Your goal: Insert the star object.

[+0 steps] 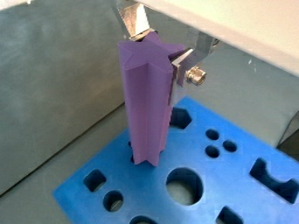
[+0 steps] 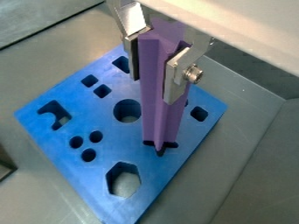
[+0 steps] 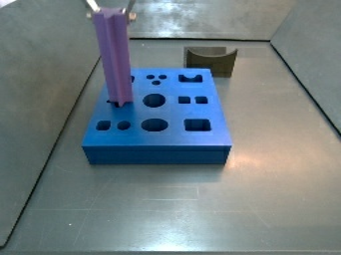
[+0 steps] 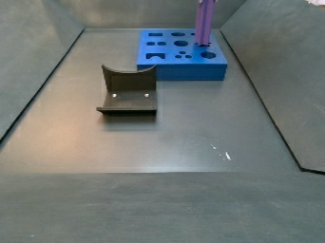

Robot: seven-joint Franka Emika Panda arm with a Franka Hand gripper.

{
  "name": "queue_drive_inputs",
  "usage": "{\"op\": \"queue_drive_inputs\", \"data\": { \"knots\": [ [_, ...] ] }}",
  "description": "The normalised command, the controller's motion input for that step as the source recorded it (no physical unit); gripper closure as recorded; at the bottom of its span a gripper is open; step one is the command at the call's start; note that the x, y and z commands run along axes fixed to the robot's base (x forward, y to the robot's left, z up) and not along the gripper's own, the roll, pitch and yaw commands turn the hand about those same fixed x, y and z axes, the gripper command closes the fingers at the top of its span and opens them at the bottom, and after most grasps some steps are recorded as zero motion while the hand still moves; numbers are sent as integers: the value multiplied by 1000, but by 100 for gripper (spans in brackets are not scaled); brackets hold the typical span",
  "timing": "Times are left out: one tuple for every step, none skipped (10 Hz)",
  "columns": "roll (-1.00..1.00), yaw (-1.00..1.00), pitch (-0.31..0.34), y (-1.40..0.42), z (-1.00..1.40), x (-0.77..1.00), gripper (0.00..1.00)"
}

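The star object [image 1: 149, 96] is a tall light-purple ridged peg, held upright in both wrist views [image 2: 163, 96]. My gripper [image 1: 163, 48] is shut on its upper part, one silver finger [image 2: 181, 74] on each side. The peg's lower end meets a hole near the edge of the blue block [image 1: 216, 188], which has several shaped holes [image 2: 70, 101]. I cannot tell how deep it sits. In both side views the peg [image 3: 114, 55] stands on the block [image 3: 160, 139] near the middle of one side; the gripper itself is cut off at the top edge there.
A dark grey curved block [image 3: 209, 60] lies on the grey floor apart from the blue block [image 4: 178, 65]; it also shows in a side view [image 4: 127, 90]. Grey walls [image 4: 273, 85] enclose the floor.
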Motion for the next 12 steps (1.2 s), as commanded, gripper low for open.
{"op": "queue_drive_inputs", "data": {
  "knots": [
    [24, 0, -36, -9, -471, -11, 100],
    [31, 0, -4, 0, -420, -129, 100],
    [40, 111, 0, 34, -251, -314, 100],
    [97, 91, 21, 151, -166, -249, 100],
    [94, 20, 54, 154, -160, -66, 100],
    [77, 0, 67, 163, -146, 0, 100],
    [39, 0, 60, 94, -231, 140, 100],
    [10, -83, 27, 40, -283, 346, 100],
    [106, -109, 91, 46, -297, 320, 100],
    [150, -91, 123, 43, -283, 237, 100],
    [160, -49, 64, 0, -363, 91, 100],
    [213, -40, -66, -171, -734, 0, 100]
  ]
}}
